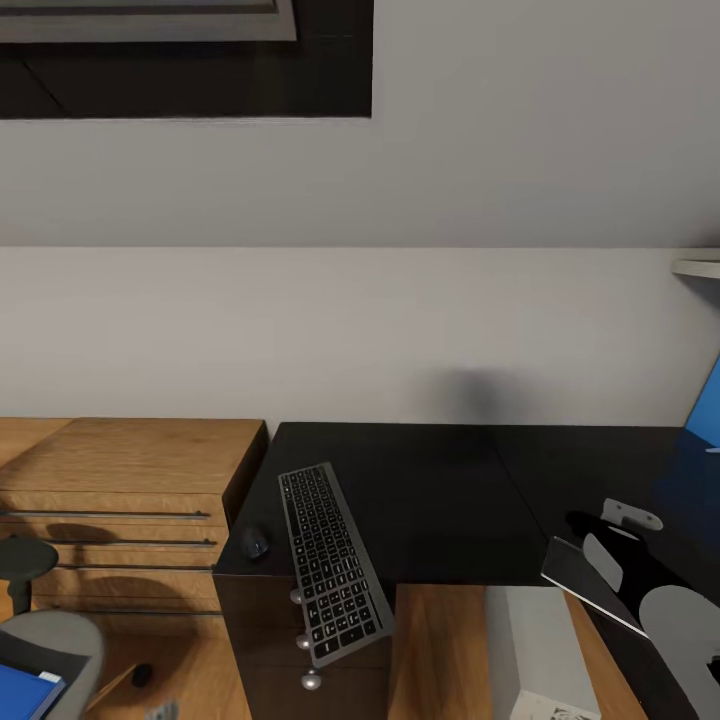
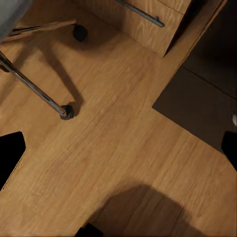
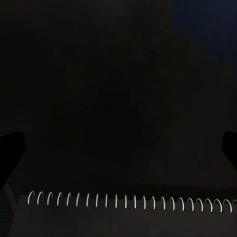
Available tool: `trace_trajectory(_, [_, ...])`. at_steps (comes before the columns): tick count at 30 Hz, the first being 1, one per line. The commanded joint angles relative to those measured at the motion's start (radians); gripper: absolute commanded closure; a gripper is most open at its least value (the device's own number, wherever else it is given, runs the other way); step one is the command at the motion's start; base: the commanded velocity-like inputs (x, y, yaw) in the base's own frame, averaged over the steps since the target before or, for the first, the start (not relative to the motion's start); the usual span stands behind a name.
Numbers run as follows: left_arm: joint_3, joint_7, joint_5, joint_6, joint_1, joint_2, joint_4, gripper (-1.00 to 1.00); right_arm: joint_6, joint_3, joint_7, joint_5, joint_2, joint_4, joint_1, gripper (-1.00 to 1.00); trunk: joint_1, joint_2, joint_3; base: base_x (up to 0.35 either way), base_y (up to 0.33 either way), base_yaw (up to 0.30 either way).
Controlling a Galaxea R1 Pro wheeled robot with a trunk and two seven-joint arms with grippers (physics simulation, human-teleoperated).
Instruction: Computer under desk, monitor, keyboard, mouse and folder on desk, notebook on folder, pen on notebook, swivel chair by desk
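Note:
On the black desk [image 1: 440, 500] a grey keyboard [image 1: 330, 560] lies slanted, its near end past the front edge. A dark mouse [image 1: 254, 542] sits just left of it. The monitor [image 1: 706, 405] glows blue at the far right. A white computer tower [image 1: 545, 655] stands on the floor under the desk. The blue folder [image 1: 24, 692] rests on the swivel chair [image 1: 60, 640] at lower left. My right gripper [image 1: 612, 540] is open over a dark spiral notebook [image 1: 588, 582] [image 3: 128, 217] at the desk's front edge. My left gripper [image 2: 118, 148] hangs open above the wooden floor.
A wooden dresser [image 1: 120, 500] with metal handles stands against the desk's left side. The chair's metal leg [image 2: 34, 89] and a caster [image 2: 66, 111] cross the wooden floor [image 2: 123, 148]. A white shelf edge [image 1: 700, 268] juts out at upper right.

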Motion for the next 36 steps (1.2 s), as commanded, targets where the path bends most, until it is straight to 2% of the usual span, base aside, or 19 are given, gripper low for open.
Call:
trace_trajectory(1, [-0.003, 0.005, 0.006, -0.003, 0.000, 0.000, 0.006, -1.00, 0.007, 0.007, -0.006, -0.004, 0.000, -0.002, 0.000, -1.00, 0.000, -0.001, -0.001, 0.000, 0.000, 0.000])
trace_trajectory(3, [-0.005, 0.005, 0.005, -0.003, 0.001, 0.000, 0.021, -1.00, 0.007, 0.007, -0.006, -0.003, 0.000, -0.002, 0.000, -1.00, 0.000, -0.001, -0.001, 0.000, 0.000, 0.000])
trace_trajectory(13, [-0.018, 0.004, 0.000, -0.003, 0.001, -0.028, 0.074, -1.00, 0.007, 0.007, -0.005, -0.003, -0.002, -0.001, 0.000, -1.00, 0.038, -0.071, -0.032, 0.000, 0.000, 0.000])
trace_trajectory(20, [-0.020, 0.004, -0.002, -0.003, 0.001, -0.037, 0.091, -1.00, 0.007, 0.006, -0.006, -0.003, -0.005, 0.000, 0.000, -1.00, 0.065, -0.120, -0.054, 0.000, 0.000, 0.000])
trace_trajectory(28, [-0.023, 0.004, -0.003, -0.003, 0.001, -0.040, 0.112, -1.00, 0.009, -0.006, -0.006, -0.004, -0.025, 0.003, 0.000, -1.00, 0.096, -0.176, -0.079, 0.000, 0.000, 0.000])
trace_trajectory(32, [-0.023, 0.004, -0.004, -0.003, 0.001, -0.044, 0.120, -1.00, 0.012, -0.067, -0.004, -0.004, -0.037, 0.004, 0.000, -1.00, 0.107, -0.197, -0.089, 0.000, 0.000, 0.000])
trace_trajectory(33, [-0.023, 0.004, -0.004, -0.003, 0.001, -0.045, 0.123, -1.00, 0.013, -0.133, -0.003, -0.004, -0.050, 0.004, 0.000, -1.00, 0.107, -0.197, -0.089, 0.000, 0.000, 0.000])
trace_trajectory(35, [-0.022, 0.003, -0.004, -0.003, 0.001, -0.045, 0.124, -1.00, 0.013, -0.179, -0.005, -0.004, -0.055, 0.005, 0.000, -1.00, 0.107, -0.197, -0.089, 0.000, 0.000, 0.000])
trace_trajectory(36, [-0.022, 0.003, -0.004, -0.004, 0.001, -0.045, 0.125, -1.00, 0.013, -0.189, -0.005, -0.004, -0.056, 0.005, 0.000, -1.00, 0.107, -0.197, -0.089, 0.000, 0.000, 0.000])
